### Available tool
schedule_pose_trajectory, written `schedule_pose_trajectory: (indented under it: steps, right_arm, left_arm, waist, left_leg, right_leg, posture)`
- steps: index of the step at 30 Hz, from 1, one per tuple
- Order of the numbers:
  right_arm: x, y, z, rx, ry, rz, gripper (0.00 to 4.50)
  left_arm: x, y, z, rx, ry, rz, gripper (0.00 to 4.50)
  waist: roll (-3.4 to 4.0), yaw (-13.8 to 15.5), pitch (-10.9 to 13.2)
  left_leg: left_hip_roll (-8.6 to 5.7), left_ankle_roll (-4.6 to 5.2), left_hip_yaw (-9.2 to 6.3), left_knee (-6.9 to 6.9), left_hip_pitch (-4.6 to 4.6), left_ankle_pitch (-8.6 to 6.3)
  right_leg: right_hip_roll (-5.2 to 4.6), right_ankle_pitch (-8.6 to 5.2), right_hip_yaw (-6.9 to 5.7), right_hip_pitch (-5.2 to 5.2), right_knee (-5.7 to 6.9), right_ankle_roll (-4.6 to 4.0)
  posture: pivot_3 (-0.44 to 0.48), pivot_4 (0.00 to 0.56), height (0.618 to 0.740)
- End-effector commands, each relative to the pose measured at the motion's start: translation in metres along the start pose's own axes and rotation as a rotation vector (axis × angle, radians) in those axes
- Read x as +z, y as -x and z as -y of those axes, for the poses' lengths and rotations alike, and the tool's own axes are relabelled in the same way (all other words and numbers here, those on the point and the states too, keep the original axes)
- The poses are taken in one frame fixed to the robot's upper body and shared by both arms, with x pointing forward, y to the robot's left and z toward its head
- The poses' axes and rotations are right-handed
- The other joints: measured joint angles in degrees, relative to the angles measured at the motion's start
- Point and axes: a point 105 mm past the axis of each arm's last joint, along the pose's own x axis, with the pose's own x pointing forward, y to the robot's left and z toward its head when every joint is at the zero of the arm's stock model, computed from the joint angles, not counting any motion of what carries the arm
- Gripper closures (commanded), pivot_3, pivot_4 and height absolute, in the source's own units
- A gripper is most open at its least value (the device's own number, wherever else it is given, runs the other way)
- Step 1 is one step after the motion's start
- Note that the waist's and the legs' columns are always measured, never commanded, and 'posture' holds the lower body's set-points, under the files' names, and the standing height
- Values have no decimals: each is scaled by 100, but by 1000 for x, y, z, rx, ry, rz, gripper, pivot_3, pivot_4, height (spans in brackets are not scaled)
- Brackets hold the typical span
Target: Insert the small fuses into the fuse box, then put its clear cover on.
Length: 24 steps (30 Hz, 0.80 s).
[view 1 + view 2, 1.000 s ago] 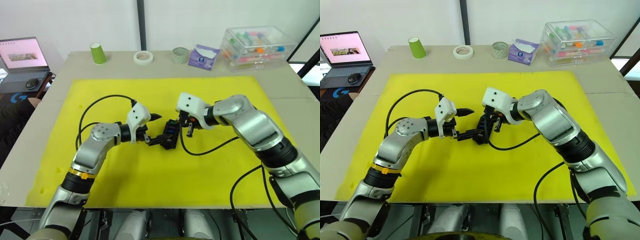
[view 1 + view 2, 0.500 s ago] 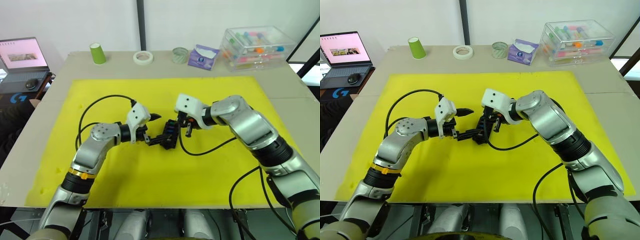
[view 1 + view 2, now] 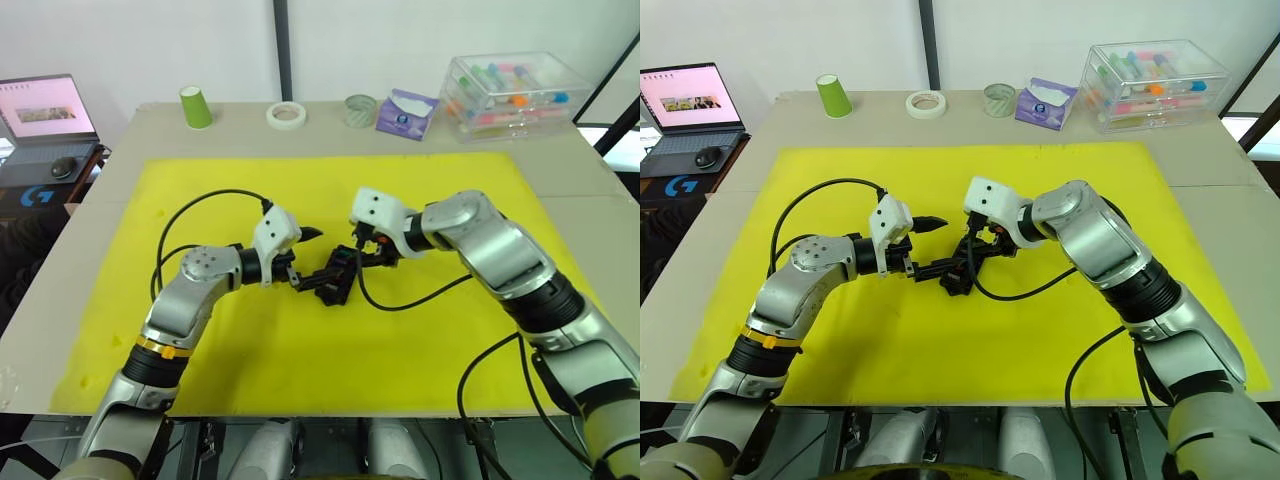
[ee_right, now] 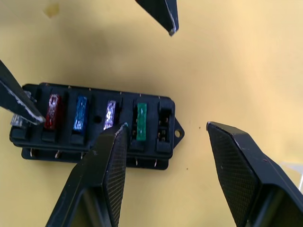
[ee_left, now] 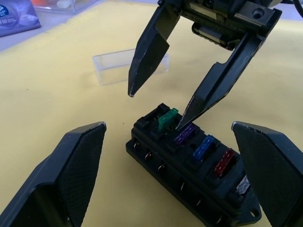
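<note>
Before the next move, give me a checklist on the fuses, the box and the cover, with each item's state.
1. Fuse box lying flat on the yellow mat: ok.
2. All slots filled: not ok; the end slot beside the green fuse is empty.
3. Green fuse fully seated: not ok; it stands tilted above the purple fuse.
4. Right gripper free to act: ok; open, over the green fuse.
5. Left gripper clear of the box: cannot tell; open, one finger near the red fuse.
6. Clear cover within reach: ok; it lies on the mat beyond the box.

black fuse box (image 4: pixel 94 124), green fuse (image 4: pixel 141 122), yellow mat (image 3: pixel 400 330)
</note>
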Motion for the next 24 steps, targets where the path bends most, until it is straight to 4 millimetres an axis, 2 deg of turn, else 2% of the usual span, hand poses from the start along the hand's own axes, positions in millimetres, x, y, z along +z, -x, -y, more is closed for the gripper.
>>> schedule_pose_trajectory:
  steps: [1,7,12,16,21,24]
  right_arm:
    - [20,14,8,-37,31,76,1682]
    - [21,23,13,-56,67,82,1682]
    - [31,30,11,-48,84,162,1682]
    - [27,28,0,-25,72,187,2578]
    - [23,19,-4,-24,42,195,4367]
    - [22,16,-2,-31,31,198,4474]
  left_arm:
    - [9,-1,2,-17,-42,14,0]
    - [8,-2,2,-24,-46,12,0]
    - [9,-3,6,-48,-45,20,0]
    - [11,-3,6,-46,-49,25,0]
    - [12,-5,6,-51,-49,23,0]
    - [11,-4,5,-53,-48,20,0]
  waist:
    - [0,5,0]
    - [0,5,0]
    - [0,-2,0]
    - [-1,12,-1]
    - [0,-1,0]
    - [0,9,0]
  left_leg:
    - [0,0,0,0,0,0]
    - [0,0,0,0,0,0]
    - [0,0,0,0,0,0]
    - [0,0,0,1,0,0]
    - [0,0,-1,1,0,0]
    - [0,0,-1,2,0,0]
  right_leg:
    - [0,0,0,0,0,0]
    - [0,0,0,0,0,0]
    - [0,0,0,0,0,0]
    - [0,0,0,1,0,0]
    - [0,0,0,1,1,0]
    - [0,0,-1,1,1,0]
  posture:
    - [0,150,740]
    - [0,150,740]
    - [0,150,740]
    - [0,150,740]
    - [0,150,740]
    - [0,150,740]
